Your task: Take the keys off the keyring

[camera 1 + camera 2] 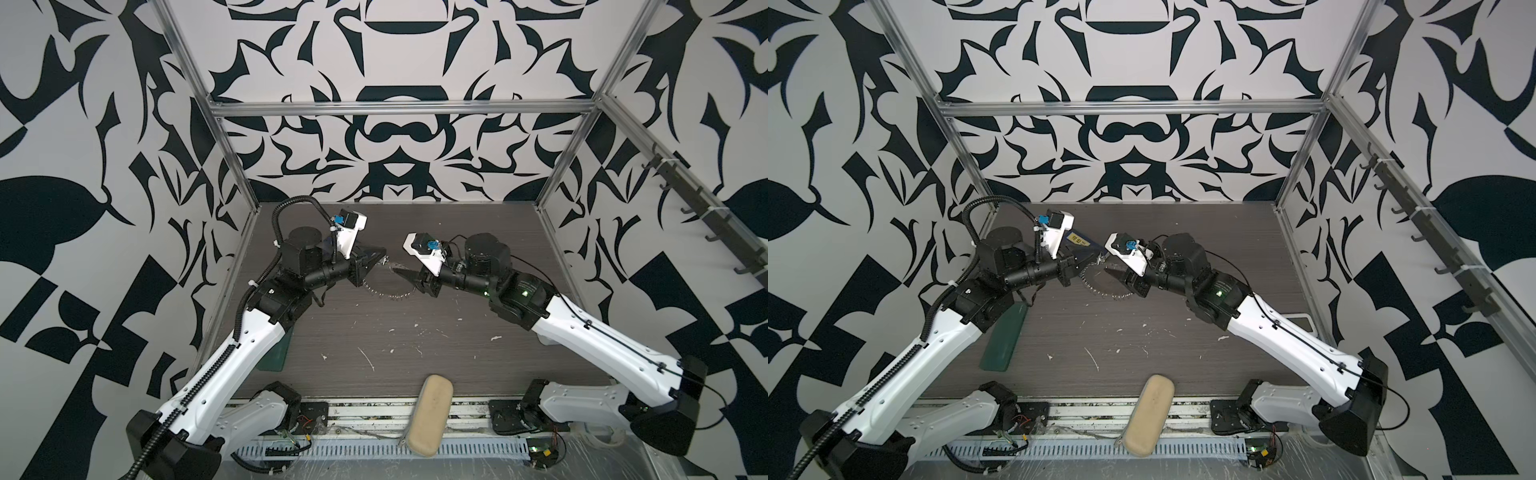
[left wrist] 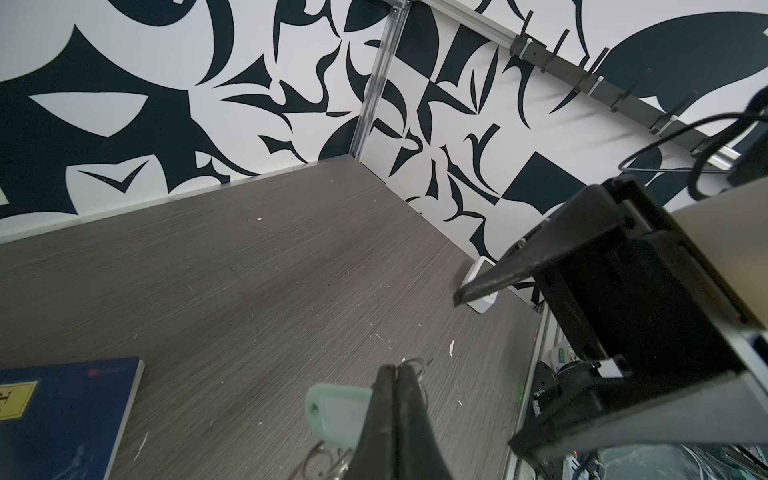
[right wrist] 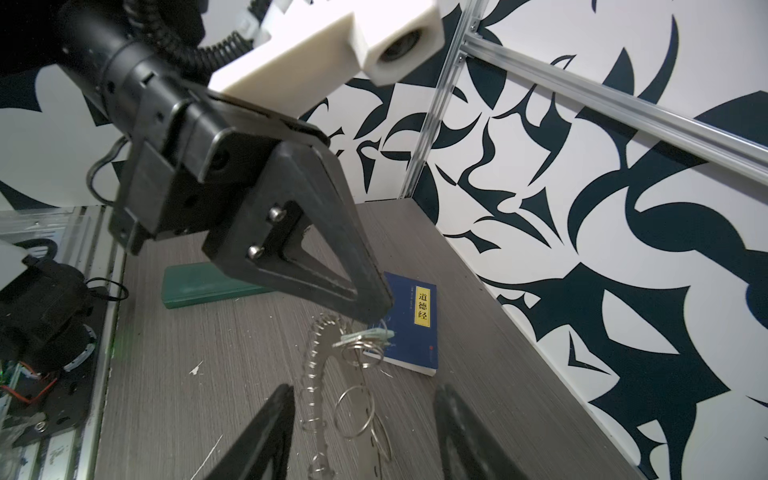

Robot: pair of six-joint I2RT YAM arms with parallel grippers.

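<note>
My left gripper (image 2: pixel 395 368) is shut, pinching a thin wire ring at its tips. The keys' mint-green tag (image 2: pixel 336 411) hangs beside its fingers. In the right wrist view the left gripper (image 3: pixel 384 309) holds that tag (image 3: pixel 368 334) well above the table. The metal key itself is not clear. The keyring (image 3: pixel 322 365), a flat grey ring edged with small wire rings, hangs below it, and shows in both top views (image 1: pixel 386 293) (image 1: pixel 1104 291). My right gripper (image 3: pixel 365 390) is open, its fingers straddling the keyring and larger loose wire rings (image 3: pixel 353 411).
A blue book (image 3: pixel 415 324) lies just behind the left gripper. A dark green case (image 1: pixel 1003 336) sits by the left arm, and a beige case (image 1: pixel 428 415) is at the front edge. A small white device (image 1: pixel 1300 322) stands at the table's right edge.
</note>
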